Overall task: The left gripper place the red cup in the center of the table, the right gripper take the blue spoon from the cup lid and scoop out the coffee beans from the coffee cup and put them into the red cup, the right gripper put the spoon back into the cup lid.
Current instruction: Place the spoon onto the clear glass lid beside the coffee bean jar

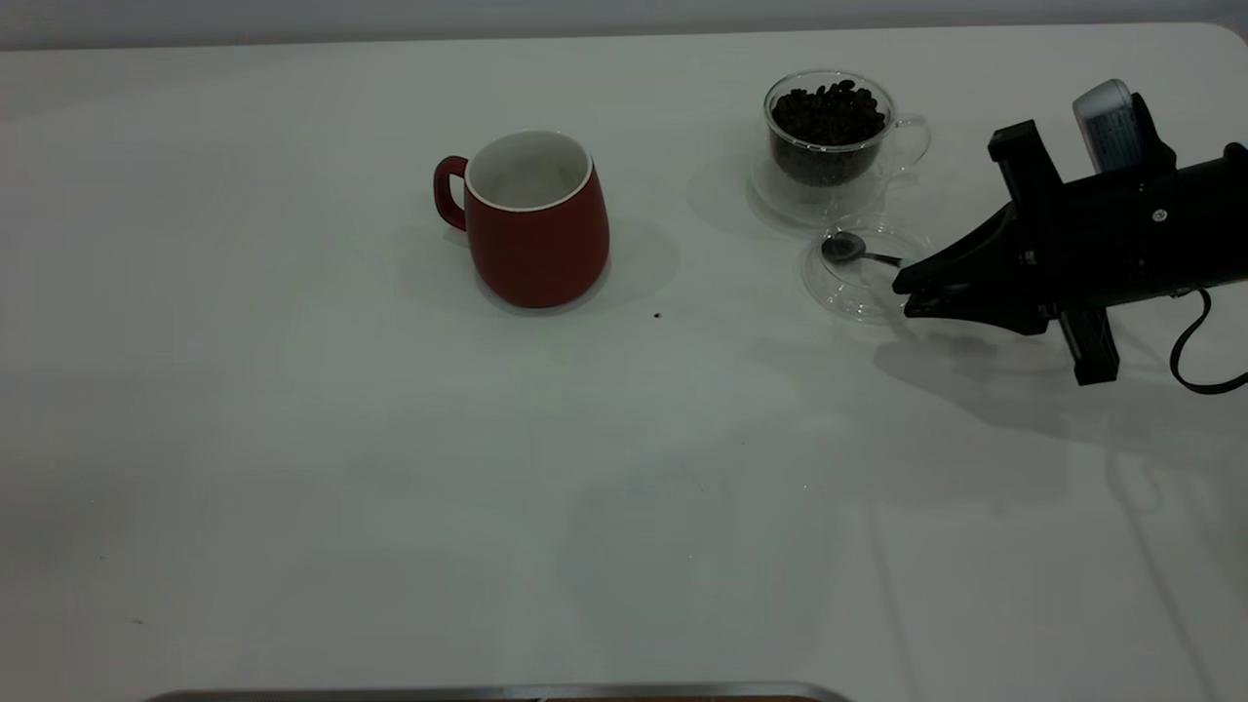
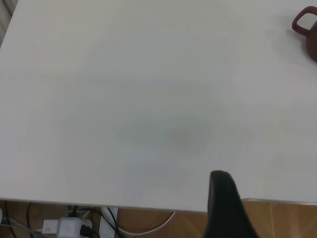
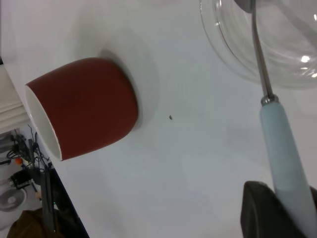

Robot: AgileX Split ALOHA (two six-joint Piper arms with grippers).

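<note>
The red cup stands upright near the middle of the table, handle to the left, its white inside bare; it also shows in the right wrist view. The coffee cup stands at the back right, full of coffee beans. The cup lid lies just in front of it. My right gripper reaches in from the right, shut on the pale handle of the blue spoon. The spoon's metal bowl lies over the lid. My left gripper hangs over the near table edge, far from the cups.
One stray bean lies on the table between the red cup and the lid. The right arm's black cable trails at the far right. A metal edge runs along the table's front. Cables and a socket strip lie below the table.
</note>
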